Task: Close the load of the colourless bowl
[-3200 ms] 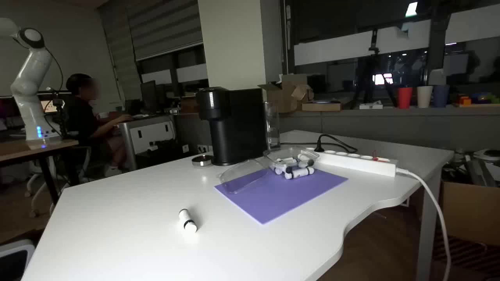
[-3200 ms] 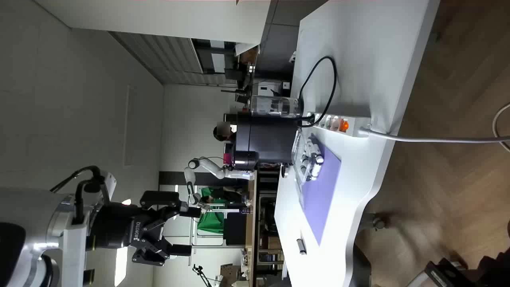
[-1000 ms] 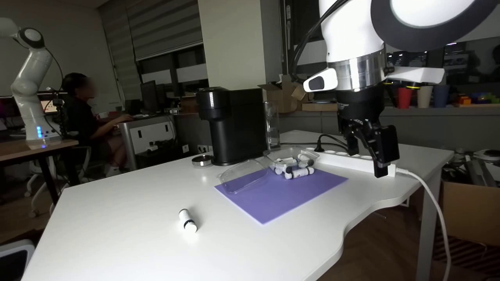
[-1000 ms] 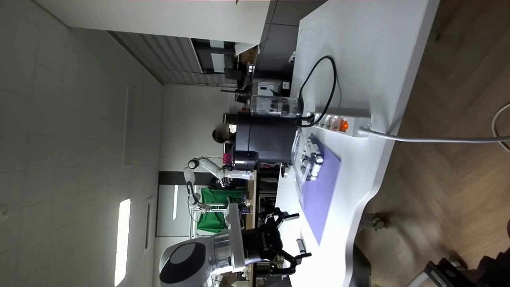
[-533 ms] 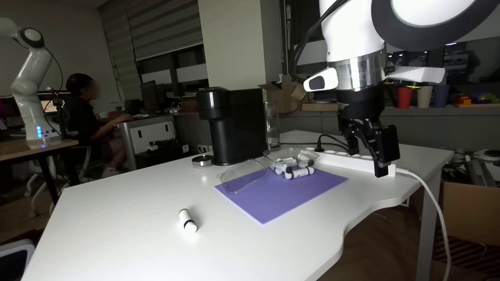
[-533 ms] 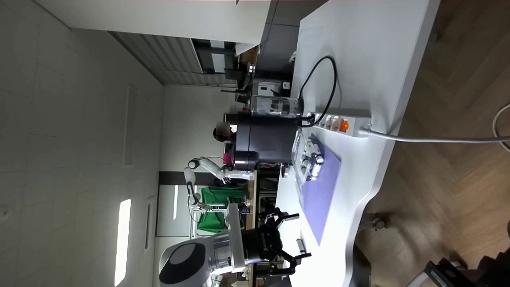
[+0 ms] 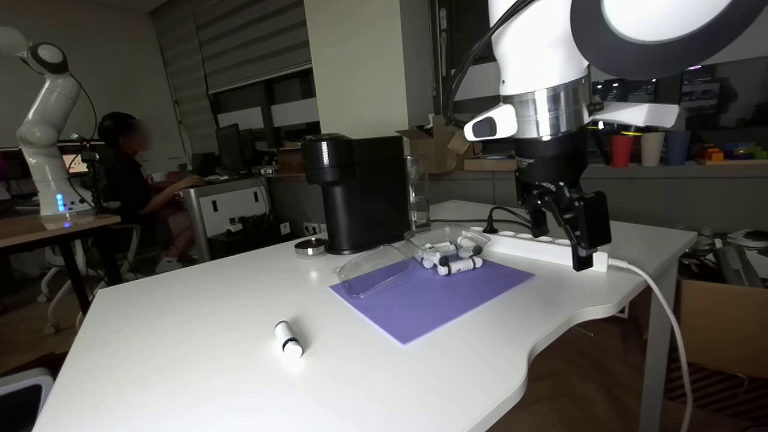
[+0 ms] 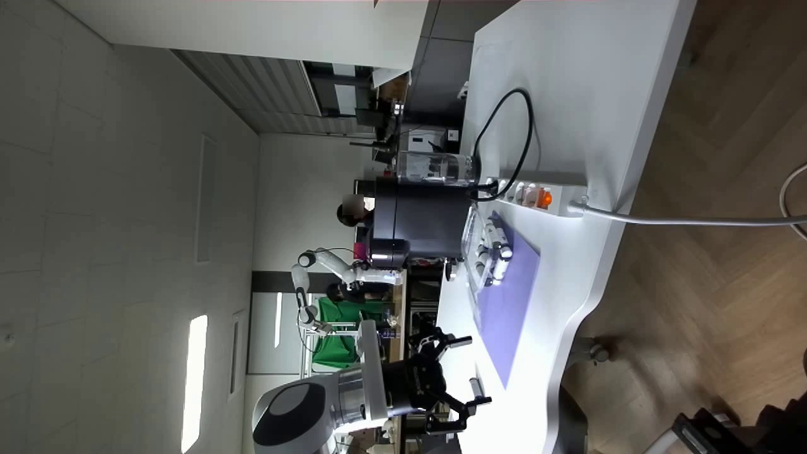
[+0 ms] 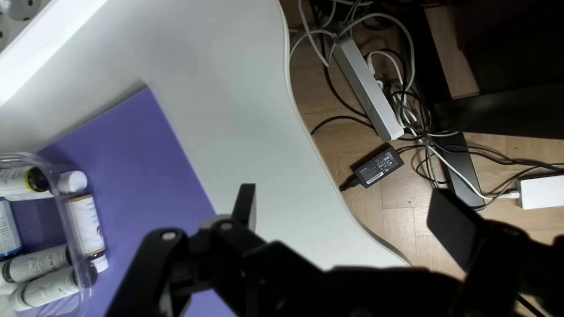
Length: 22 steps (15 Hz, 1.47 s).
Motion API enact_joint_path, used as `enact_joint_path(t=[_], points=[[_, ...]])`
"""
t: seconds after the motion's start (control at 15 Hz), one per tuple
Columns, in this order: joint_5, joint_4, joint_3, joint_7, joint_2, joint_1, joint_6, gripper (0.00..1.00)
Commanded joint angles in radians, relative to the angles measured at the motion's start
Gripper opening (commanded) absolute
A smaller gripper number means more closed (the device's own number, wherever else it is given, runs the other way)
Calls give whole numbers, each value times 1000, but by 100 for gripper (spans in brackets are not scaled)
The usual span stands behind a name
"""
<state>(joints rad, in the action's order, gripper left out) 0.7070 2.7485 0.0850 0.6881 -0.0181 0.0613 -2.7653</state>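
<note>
The colourless bowl point(image 7: 447, 237) is a small see-through container on a purple sheet point(image 7: 444, 306), holding several small white vials. It also shows sideways in an exterior view point(image 8: 470, 230) and at the wrist view's left edge point(image 9: 44, 159). Its clear lid part point(image 7: 375, 273) lies folded open beside it. One vial point(image 9: 87, 224) lies at its wall; I cannot tell whether inside or outside. My gripper point(image 7: 561, 247) hangs empty above the table, away from the bowl. Its two fingers are wide apart in an exterior view point(image 8: 474, 372) and in the wrist view point(image 9: 346, 213).
A black machine point(image 7: 372, 192) stands behind the bowl. A white power strip point(image 7: 540, 249) with cables lies near the bowl. A white cylinder with a dark end point(image 7: 288, 340) lies on the white table. The table's curved edge point(image 9: 317, 154) passes beneath my gripper.
Since about three seconds ago my arm has come down into view, and my gripper now hangs low over the table. In the last second it has barely moved. The bowl has not moved.
</note>
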Motion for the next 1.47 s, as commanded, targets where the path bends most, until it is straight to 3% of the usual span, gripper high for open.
enact_joint_path(t=[0.0, 0.6, 1.0, 1.4], points=[[118, -97, -13, -56, 70, -10, -12, 100], [492, -399, -20, -143, 356, -95, -68, 100], [635, -580, -10, -171, 532, -171, -92, 100], [943, -720, 13, -426, 636, -249, -108, 100]])
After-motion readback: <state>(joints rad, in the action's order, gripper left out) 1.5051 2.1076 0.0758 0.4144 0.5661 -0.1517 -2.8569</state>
